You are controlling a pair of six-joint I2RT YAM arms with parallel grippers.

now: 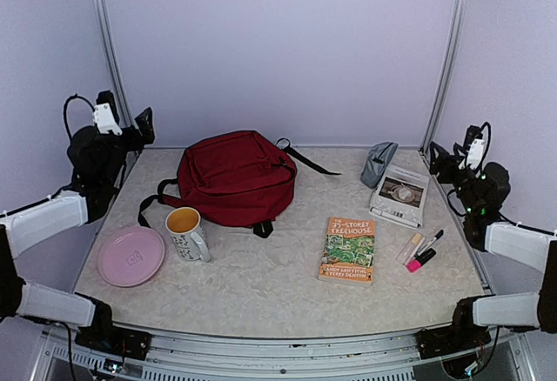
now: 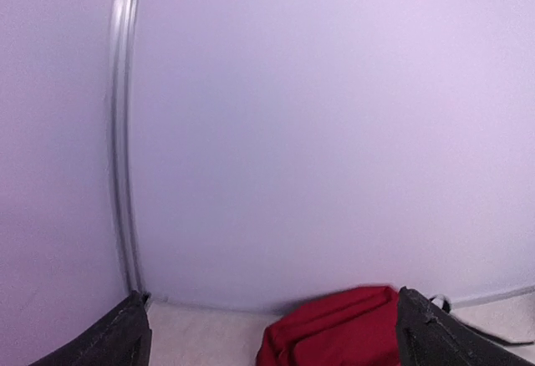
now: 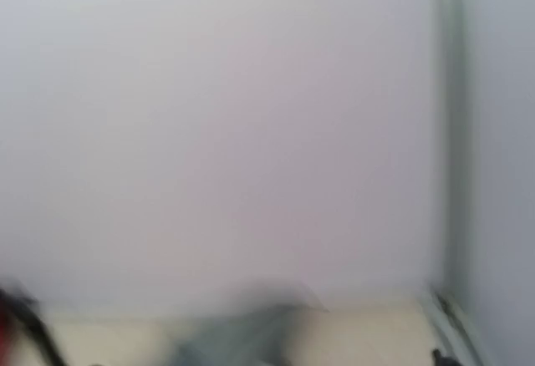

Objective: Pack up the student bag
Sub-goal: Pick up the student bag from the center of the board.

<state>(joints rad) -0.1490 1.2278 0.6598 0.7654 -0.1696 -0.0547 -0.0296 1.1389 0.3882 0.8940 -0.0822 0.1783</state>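
Pale marbled tabletop, lilac walls all round. Dark red backpack flat at back-centre, mug just beside its near-left edge. Left gripper up off the backpack's left, spread wide, empty. Right gripper well apart at far right, likewise spread, holding nothing.

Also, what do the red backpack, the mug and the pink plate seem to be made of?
The student bag: matte fabric, judging by soft folds and slumped shape. The mug: probably glazed ceramic, white and glossy. The pink plate: smooth, slight sheen; plastic or ceramic, unclear.
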